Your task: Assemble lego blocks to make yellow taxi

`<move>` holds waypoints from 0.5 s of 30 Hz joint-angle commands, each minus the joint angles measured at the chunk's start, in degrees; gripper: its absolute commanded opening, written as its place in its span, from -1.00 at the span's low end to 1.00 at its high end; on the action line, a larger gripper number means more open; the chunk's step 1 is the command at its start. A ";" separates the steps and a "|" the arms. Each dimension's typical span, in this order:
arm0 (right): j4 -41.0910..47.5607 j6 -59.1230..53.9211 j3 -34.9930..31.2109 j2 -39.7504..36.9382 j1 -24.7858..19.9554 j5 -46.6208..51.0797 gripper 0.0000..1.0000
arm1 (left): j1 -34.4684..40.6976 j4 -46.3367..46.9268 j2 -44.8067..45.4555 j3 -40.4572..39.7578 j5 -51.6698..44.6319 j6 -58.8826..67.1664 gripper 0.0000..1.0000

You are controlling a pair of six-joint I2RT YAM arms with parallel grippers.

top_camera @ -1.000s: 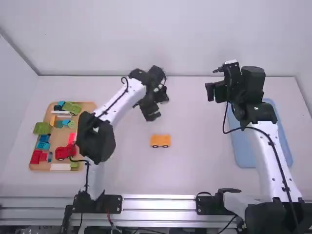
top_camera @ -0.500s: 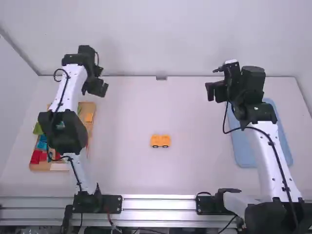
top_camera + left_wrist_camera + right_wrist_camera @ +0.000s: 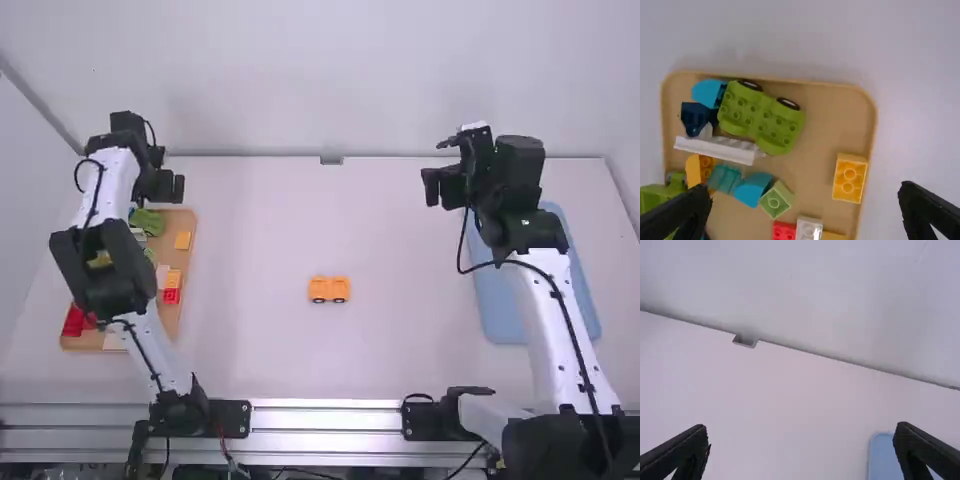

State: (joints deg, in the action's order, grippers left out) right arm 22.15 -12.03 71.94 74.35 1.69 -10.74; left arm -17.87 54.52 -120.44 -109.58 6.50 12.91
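Left jaws wide apart, empty, above tray point(image 3: 825, 115); right jaws also spread, empty. Yellow wheeled base point(image 3: 329, 289) on tabletop point(image 3: 400, 350). Yellow brick point(image 3: 849, 178) inside tray edge: likely light, stiff, slick; best pinched across long sides.

one tan tray point(image 3: 829, 117), one blue tray point(image 3: 500, 315), one orange car point(image 3: 329, 287).
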 commanded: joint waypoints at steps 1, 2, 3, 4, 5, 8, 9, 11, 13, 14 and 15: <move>-1.09 0.22 2.25 0.24 0.24 -3.28 0.97 | 0.46 0.22 -3.58 0.46 -1.14 1.01 0.98; -1.64 0.20 2.25 0.24 0.24 -4.63 0.96 | 0.46 -0.02 -4.57 0.46 -1.14 1.75 0.99; -2.14 0.22 2.25 0.24 0.24 -5.53 0.96 | 0.70 -0.11 -5.25 0.46 -1.11 2.16 0.98; -2.73 0.22 2.25 0.24 0.24 -6.40 0.97 | 0.70 0.09 -6.32 0.46 -1.11 3.63 0.98; -2.93 0.22 2.25 0.24 0.24 -6.45 0.97 | 0.66 0.35 -6.64 0.46 -1.14 4.13 0.98; -3.74 0.22 2.25 0.24 0.28 -6.40 0.96 | 0.50 2.45 -7.28 0.63 -1.55 7.96 0.96; -3.76 0.22 2.25 0.24 0.28 -6.38 0.97 | 0.72 3.63 -7.28 0.63 -1.97 9.97 0.96; -3.76 0.20 2.25 0.24 0.28 -6.38 0.97 | 0.72 6.25 -7.28 0.50 -1.95 15.30 0.98; -3.76 0.20 2.25 0.24 0.22 -6.38 0.97 | 0.63 8.15 -7.28 0.52 -2.03 19.93 0.98; -3.78 0.22 2.25 0.24 0.22 -6.36 0.97 | 0.42 9.03 -7.28 0.52 -1.99 21.42 0.98; -3.80 0.20 2.25 0.24 0.24 -6.38 0.97 | 0.68 10.01 -7.28 0.52 -2.01 23.21 0.98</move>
State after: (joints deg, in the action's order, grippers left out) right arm 18.61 -12.19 71.94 74.35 1.72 -16.58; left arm -17.41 63.33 -127.87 -109.12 5.13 28.10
